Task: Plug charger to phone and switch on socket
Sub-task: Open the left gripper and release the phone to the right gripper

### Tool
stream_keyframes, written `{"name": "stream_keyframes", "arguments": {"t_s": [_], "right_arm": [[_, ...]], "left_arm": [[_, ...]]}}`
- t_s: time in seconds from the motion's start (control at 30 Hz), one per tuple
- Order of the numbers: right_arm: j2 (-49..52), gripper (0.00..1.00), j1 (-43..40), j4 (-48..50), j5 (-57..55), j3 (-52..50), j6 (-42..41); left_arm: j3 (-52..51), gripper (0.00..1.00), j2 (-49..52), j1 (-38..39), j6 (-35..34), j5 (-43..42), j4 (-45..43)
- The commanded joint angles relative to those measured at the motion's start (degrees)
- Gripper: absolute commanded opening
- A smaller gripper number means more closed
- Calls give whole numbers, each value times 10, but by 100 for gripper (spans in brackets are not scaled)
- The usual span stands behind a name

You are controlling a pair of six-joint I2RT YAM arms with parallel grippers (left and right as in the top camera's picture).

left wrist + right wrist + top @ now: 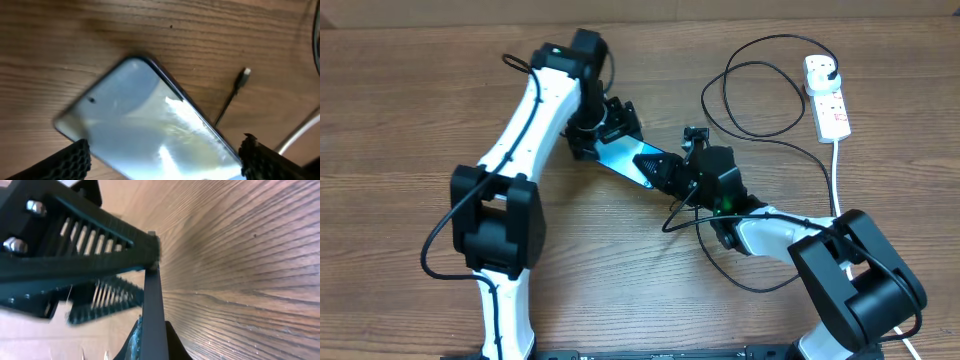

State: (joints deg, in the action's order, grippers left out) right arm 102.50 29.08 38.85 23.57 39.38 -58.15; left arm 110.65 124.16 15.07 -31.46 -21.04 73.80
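Note:
The phone, with a light blue screen, lies slanted at the table's middle between my two grippers. My left gripper is open and has let go of the phone at the upper-left end; the left wrist view shows the phone between the fingers. My right gripper is shut on the lower-right end; in the right wrist view the phone shows edge-on in the jaws. The charger cable loops from its plug in the socket strip. Its connector tip lies free on the table.
The strip's thick white cord runs down the right side past my right arm; it also shows in the left wrist view. Black cable loops lie around the right arm. The table is brown wood.

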Motion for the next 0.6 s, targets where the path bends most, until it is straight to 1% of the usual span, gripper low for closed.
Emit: {"name": "stream_keyframes", "arguments": {"t_s": [0.0, 0.23, 0.37, 0.47, 0.57], "right_arm": [[-9, 4, -15, 9, 59, 20, 49], [-10, 4, -19, -21, 78, 20, 62], [-22, 4, -25, -23, 78, 20, 61], [-41, 4, -39, -46, 75, 20, 61], [-70, 4, -59, -73, 74, 20, 56]], "left_arm": [[10, 92, 2, -28, 127, -41, 12], [10, 94, 2, -69, 129, -52, 14], [10, 95, 2, -90, 135, -112, 14], [10, 95, 2, -104, 150, -165, 14], [9, 95, 2, -109, 152, -176, 13]]}}
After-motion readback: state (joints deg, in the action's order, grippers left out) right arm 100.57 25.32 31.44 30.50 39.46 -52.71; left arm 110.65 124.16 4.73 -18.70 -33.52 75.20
